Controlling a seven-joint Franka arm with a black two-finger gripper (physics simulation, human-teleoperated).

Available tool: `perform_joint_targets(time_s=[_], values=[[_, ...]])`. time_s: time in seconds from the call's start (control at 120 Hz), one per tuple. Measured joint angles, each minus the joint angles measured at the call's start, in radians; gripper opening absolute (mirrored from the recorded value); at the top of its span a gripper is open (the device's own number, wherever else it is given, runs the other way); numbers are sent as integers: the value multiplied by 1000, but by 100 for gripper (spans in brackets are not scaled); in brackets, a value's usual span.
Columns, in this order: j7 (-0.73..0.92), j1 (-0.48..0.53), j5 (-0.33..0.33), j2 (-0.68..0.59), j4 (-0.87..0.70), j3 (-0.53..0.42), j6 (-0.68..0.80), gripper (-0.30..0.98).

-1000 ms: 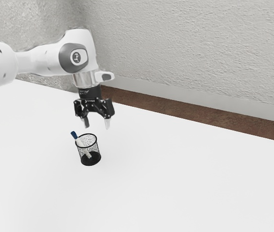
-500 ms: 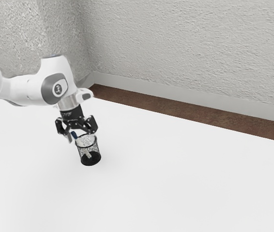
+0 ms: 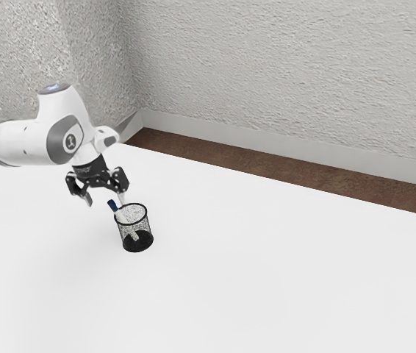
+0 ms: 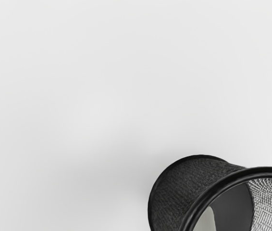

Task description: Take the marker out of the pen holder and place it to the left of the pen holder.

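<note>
"Since you have both views in front of you, where is the gripper [image 3: 105, 199]?"

"In the exterior view it hangs above the white table [image 3: 252, 272], just beside the upper part of the pen holder [image 3: 148, 229], mostly toward the exterior view's left of it. The white arm [image 3: 24, 142] reaches in from that side, and its hand leans a little."

"And how do its fingers stand?"

"Well apart, with a wide gap between them. They have hold of nothing. One is near the holder's rim; whether it touches, I can't tell."

"What about the marker [image 3: 112, 206]?"

"It's in the pen holder, tilted. The dark blue end sticks up past the rim toward the exterior view's left, and the pale body slants down inside toward the base. Seen from the side, that blue end appears between the fingertips, nearer the one by the rim, though I can't judge the depth."

"Does the wrist view add anything?"

"Part of the pen holder: a thick black rim, mesh walls and a dark base. Inside there's a pale piece, which looks like the marker's body. The holder itself stands upright on the table, as the exterior view shows."

"And behind all that?"

"A rough grey wall [image 3: 281, 66] with a pale skirting board [image 3: 281, 140] along its foot, and a strip of brown floor [image 3: 281, 165] beyond the table's edge"
</note>
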Motion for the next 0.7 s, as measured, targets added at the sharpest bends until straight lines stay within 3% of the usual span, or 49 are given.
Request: perform_joint_targets(time_s=[0.375, 0.7], values=[[5, -3, -4, -18, -7, -15, -41, 58], [8, -4, -5, -14, 2, -23, -59, 39]])
